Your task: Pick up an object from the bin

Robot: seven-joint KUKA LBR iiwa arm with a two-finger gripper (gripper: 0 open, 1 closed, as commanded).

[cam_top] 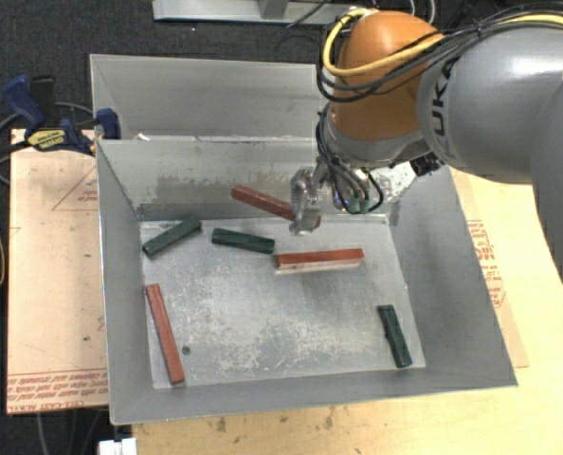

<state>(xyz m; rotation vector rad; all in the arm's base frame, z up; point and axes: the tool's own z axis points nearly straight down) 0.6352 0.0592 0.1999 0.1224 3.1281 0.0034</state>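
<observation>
**Gripper on a red bar at the back wall**

We start at the near edge of the bin [120, 282]. A long red stick [165, 335] lies flat by the left wall, and a short dark green stick [393, 336] sits over in the right corner. Both are well apart from the action.

Moving up to mid-floor, we see a flat red bar [319, 259] lying almost crosswise, a dark green bar [244, 242] just to its left, and a slanted dark green bar [172, 237] further left again. All three are loose on the metal with nothing stacked on them.

Now the far side, and this is where it's happening. The gripper [305, 221] hangs close to the back wall. Its fingers look pinched together on the right end of a raised red bar [261, 200], which slopes up and left across the wall. We read that tilt as an end grip: caught by one tip, the free length sags and swings. That makes it a hold to watch, since the bar could twist out.

The contact itself is hard to make out. The bar's right end vanishes behind the fingers, and the wrist's orange cover [386, 45] and cables [357, 192] crowd in above. We can't tell whether the bar's left tip touches the wall.
</observation>
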